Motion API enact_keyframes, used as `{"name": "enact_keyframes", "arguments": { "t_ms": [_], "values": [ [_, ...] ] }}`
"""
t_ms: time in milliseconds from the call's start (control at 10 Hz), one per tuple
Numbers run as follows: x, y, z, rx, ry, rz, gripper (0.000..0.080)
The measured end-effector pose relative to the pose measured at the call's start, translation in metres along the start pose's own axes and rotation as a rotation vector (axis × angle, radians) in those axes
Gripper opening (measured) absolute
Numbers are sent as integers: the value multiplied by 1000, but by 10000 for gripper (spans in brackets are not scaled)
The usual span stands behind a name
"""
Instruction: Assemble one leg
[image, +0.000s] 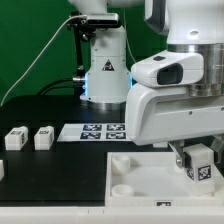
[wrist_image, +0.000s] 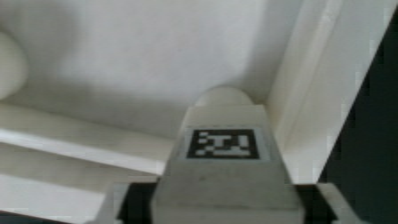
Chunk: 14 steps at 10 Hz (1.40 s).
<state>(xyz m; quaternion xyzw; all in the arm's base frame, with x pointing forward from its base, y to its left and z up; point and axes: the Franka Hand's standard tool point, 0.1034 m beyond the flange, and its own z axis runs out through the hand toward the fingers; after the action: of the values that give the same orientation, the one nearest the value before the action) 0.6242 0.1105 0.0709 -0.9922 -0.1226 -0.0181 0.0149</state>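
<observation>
My gripper (image: 203, 165) is shut on a white leg (image: 202, 163) with a square marker on its face, holding it just above the large white square panel (image: 150, 172) near the panel's corner at the exterior view's right. In the wrist view the held leg (wrist_image: 226, 150) points down at the panel (wrist_image: 143, 70), close to its raised edge, with dark finger pads (wrist_image: 317, 203) on both its sides. Two more legs (image: 16, 139) (image: 43, 137) lie on the black table at the exterior view's left. A round socket (image: 121, 159) shows at the panel's near-left corner.
The marker board (image: 101, 131) lies flat behind the panel. The arm's white base (image: 103, 70) stands at the back with cables beside it. Another small white part (image: 2, 171) sits at the left edge of the exterior view. A green wall is behind.
</observation>
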Motion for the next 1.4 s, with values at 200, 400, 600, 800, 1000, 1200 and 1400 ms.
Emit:
{"name": "enact_keyframes", "arguments": {
  "t_ms": [200,400,600,800,1000,1200,1400],
  "values": [
    [0,0,0,1,0,45,294],
    [0,-3,0,9,0,255,294],
    [-1,-7,2,11,-4,550,294],
    [-1,-7,3,14,-8,807,294],
    [-1,-9,3,10,-10,1093,294],
    [0,-9,3,10,-12,1318,294],
    [0,-9,3,19,-17,1474,294]
  ]
}}
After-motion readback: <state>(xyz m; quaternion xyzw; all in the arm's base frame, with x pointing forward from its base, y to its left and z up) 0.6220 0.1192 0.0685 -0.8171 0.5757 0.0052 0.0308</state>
